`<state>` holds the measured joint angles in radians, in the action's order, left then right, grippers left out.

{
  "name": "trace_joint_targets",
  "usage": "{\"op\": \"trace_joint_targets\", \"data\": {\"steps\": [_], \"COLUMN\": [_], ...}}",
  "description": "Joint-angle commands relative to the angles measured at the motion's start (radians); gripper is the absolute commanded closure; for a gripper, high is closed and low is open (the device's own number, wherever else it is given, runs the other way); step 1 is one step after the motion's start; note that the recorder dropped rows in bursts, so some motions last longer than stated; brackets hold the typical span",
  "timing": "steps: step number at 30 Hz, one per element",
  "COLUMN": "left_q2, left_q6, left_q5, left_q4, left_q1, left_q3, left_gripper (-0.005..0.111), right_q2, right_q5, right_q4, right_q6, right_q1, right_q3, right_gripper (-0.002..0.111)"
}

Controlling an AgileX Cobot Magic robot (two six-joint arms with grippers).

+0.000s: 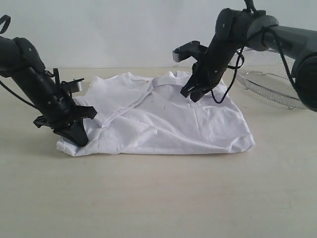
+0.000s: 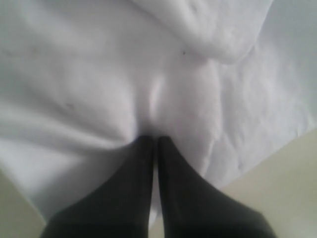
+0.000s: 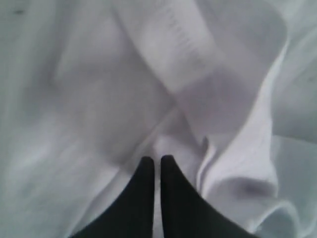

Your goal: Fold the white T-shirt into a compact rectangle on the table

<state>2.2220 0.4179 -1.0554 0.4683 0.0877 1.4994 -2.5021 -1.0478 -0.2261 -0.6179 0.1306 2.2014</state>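
The white T-shirt point(image 1: 163, 124) lies partly folded on the table point(image 1: 158, 198), its left side turned inward over the body. My left gripper point(image 1: 79, 139) sits low at the shirt's near left corner. In the left wrist view the left gripper point(image 2: 154, 139) is shut, with the shirt's cloth point(image 2: 99, 74) puckered at its tips. My right gripper point(image 1: 190, 95) is at the collar area on the far side. In the right wrist view the right gripper point(image 3: 154, 158) is shut among folds and a ribbed hem of the shirt point(image 3: 99, 99).
A round silver wire-mesh basket point(image 1: 270, 84) stands at the back right, behind the right arm. Bare tabletop point(image 2: 277, 173) shows beside the shirt's edge, and a wide stretch of it lies in front of the shirt.
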Motion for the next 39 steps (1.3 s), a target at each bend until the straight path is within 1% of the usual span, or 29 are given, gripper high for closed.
{"op": "trace_joint_targets", "data": {"steps": [1,5,6,11,15,18,21,26,31,34,36,39], "left_q2": [0.025,0.025,0.025,0.025,0.025,0.025,0.025,0.024,0.024,0.024,0.024,0.024], "left_q6": [0.000,0.000,0.000,0.000,0.000,0.000,0.005,0.019,0.019,0.024,0.034,0.034], "left_q5": [-0.025,-0.026,-0.027,-0.027,-0.027,-0.023,-0.013,-0.012,-0.002,-0.002,-0.004,-0.003], "left_q4": [-0.009,-0.009,-0.009,-0.011,-0.015,-0.022,-0.022,-0.022,-0.020,-0.016,-0.013,-0.010], "left_q1": [0.005,0.005,0.005,0.005,0.005,0.005,0.005,0.005,0.005,0.005,0.005,0.005], "left_q3": [-0.010,-0.010,-0.010,-0.010,-0.010,-0.010,-0.010,-0.010,-0.010,-0.010,-0.010,-0.010], "left_gripper": [0.102,0.102,0.102,0.102,0.102,0.102,0.102,0.102,0.102,0.102,0.102,0.102], "right_q2": [-0.036,-0.052,-0.052,-0.054,-0.051,-0.025,0.020,0.119,0.168,0.140,0.117,0.089], "right_q5": [0.194,0.336,0.364,0.434,0.422,0.362,0.279,0.117,-0.094,-0.166,-0.173,-0.173], "right_q4": [0.141,0.333,0.359,0.376,0.394,0.420,0.416,0.377,0.083,0.046,0.032,-0.036], "right_q6": [0.082,0.320,0.349,0.448,0.479,0.512,0.492,0.361,0.118,0.113,0.118,0.118], "right_q1": [0.002,-0.009,-0.013,-0.043,-0.074,-0.090,-0.094,-0.090,-0.090,-0.088,-0.088,-0.088], "right_q3": [0.006,0.008,0.008,0.026,0.035,0.035,0.035,0.035,0.035,0.033,0.033,0.031], "right_gripper": [0.109,0.109,0.109,0.109,0.109,0.109,0.109,0.109,0.109,0.109,0.109,0.109]}}
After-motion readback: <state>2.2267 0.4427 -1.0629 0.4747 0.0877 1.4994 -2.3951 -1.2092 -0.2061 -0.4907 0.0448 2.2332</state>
